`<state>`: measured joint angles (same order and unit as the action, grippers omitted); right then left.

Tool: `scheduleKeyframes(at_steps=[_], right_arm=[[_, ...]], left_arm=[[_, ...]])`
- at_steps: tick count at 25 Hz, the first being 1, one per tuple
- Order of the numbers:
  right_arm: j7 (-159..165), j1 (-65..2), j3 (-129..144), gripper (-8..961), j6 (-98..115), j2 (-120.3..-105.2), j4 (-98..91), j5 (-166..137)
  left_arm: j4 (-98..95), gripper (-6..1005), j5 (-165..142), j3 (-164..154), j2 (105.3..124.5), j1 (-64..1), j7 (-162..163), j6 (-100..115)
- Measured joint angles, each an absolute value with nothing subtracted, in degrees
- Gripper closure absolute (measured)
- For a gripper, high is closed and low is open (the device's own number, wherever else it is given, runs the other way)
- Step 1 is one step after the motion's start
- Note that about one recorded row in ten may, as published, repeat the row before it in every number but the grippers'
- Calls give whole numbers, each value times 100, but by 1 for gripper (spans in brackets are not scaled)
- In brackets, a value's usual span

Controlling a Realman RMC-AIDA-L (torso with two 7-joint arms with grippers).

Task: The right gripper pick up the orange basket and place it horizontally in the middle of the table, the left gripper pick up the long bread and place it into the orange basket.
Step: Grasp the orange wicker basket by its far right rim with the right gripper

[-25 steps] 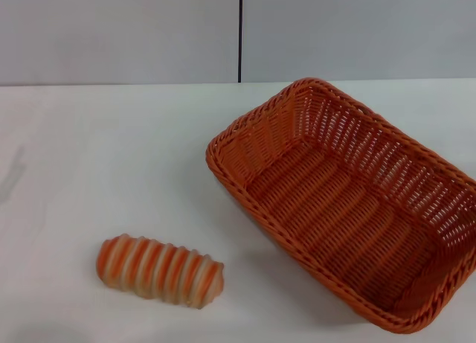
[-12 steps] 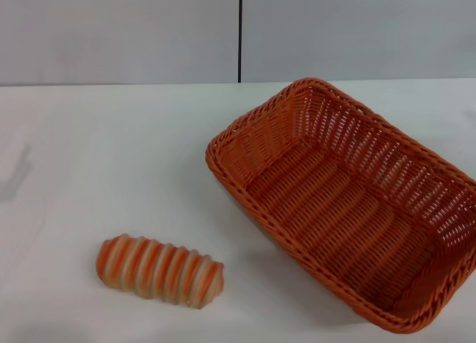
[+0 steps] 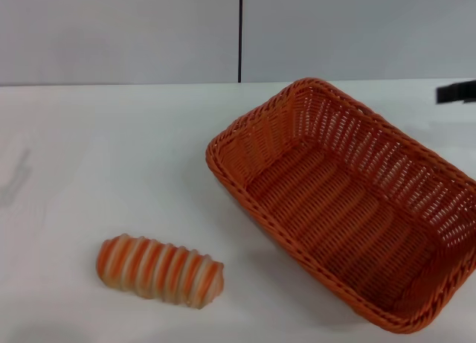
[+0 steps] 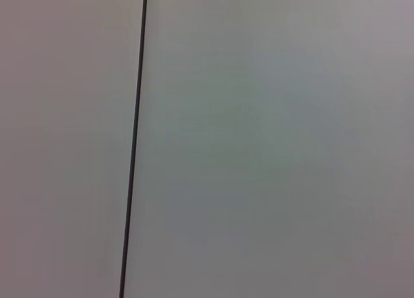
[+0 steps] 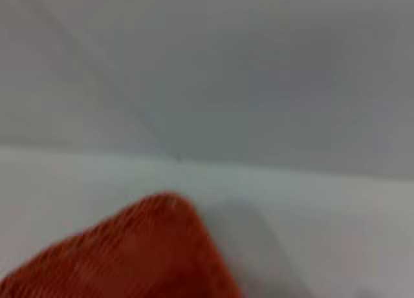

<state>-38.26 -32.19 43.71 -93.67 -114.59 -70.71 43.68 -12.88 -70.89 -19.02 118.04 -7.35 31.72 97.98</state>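
Observation:
The orange basket lies empty on the right half of the white table, set at a slant with one corner toward the back. A corner of the orange basket also shows in the right wrist view. The long bread, striped orange and cream, rests on the table at the front left, apart from the basket. A black tip of the right gripper pokes in at the right edge of the head view, above the table behind the basket. The left gripper is out of view.
A grey wall with a dark vertical seam stands behind the table. The left wrist view holds only that wall and seam. Bare tabletop spreads between the bread and the basket.
The black tip of the right gripper has come into the head view at the right edge. The basket and the bread have not moved.

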Motion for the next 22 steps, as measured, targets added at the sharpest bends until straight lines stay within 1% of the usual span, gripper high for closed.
scheduleKeyframes(at_steps=[2,3,4,6,8,13,22], right_arm=[[-3738,-3517,4441,302,-9568,-11417,-6813,4119],[-3695,-3861,4454,302,-9742,-11355,-6406,3896],[-3695,-3861,4454,302,-9742,-11355,-6406,3896],[-3676,-4137,4462,302,-9816,-11310,-6025,3701],[-3660,-4398,4468,303,-9817,-11303,-5655,3384],[-3659,-4621,4556,303,-9654,-11329,-5351,3152],[-3676,-4750,4851,304,-9230,-11343,-4838,3117]], left_arm=[[-1291,189,-7090,-1910,11804,-726,3172,9798],[-1294,189,-7091,-1912,11803,-722,3172,9800],[-1296,189,-7092,-1913,11803,-718,3172,9804],[-1296,190,-7093,-1916,11803,-717,3172,9808],[-1289,191,-7093,-1924,11805,-711,3163,9818],[-1276,193,-7092,-1914,11809,-711,3155,9822],[-1301,196,-7069,-1881,11813,-731,3165,9844]])
